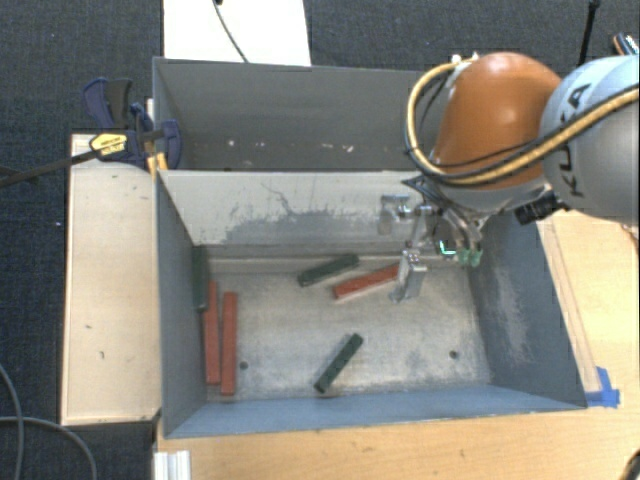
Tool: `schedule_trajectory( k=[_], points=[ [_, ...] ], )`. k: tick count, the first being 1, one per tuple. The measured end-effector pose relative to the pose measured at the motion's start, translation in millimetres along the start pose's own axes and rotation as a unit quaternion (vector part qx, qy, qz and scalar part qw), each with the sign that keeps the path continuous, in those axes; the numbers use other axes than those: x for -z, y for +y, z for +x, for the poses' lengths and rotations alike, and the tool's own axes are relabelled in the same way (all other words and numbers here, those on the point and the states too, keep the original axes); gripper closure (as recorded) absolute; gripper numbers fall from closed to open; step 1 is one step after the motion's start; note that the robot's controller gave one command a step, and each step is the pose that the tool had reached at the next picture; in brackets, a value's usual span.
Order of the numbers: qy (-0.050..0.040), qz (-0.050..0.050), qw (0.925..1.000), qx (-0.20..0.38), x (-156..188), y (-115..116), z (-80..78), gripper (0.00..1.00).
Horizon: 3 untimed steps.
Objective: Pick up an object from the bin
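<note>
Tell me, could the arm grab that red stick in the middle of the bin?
Probably yes. The gripper hangs right at the red stick's right end. The stick lies flat on the bin floor with nothing on top; only a dark green stick lies close behind it.

The grey sheet-metal bin (300, 118) around me is matt. Its floor is dulled and scuffed pale, and whitish scratches mark the far wall. The round orange cover (495, 108) on my wrist is smooth and glossy, catching light on top. The grey arm shell (600, 158) to its right has a softer sheen. The two red rectangular bars (220, 340) at the left and the dark green bar (338, 362) on the near floor look matt and smooth. Whether they are plastic or painted wood, I cannot tell.
</note>
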State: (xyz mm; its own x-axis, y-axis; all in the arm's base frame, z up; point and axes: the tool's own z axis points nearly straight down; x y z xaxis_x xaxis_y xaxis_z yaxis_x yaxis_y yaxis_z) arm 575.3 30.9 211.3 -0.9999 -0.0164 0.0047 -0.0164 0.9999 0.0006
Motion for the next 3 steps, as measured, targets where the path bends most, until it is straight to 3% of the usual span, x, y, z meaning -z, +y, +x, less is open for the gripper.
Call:
schedule_trajectory(
  k=[1,2,3],
  points=[
    [-0.0004,0.000,0.9964,-0.085,-140,12,3.1,0.00],
    [-0.0035,-0.001,0.9964,-0.085,-136,12,1.4,1.00],
    [-0.0075,-0.001,0.9968,-0.080,7,23,7.9,1.00]
  ],
)
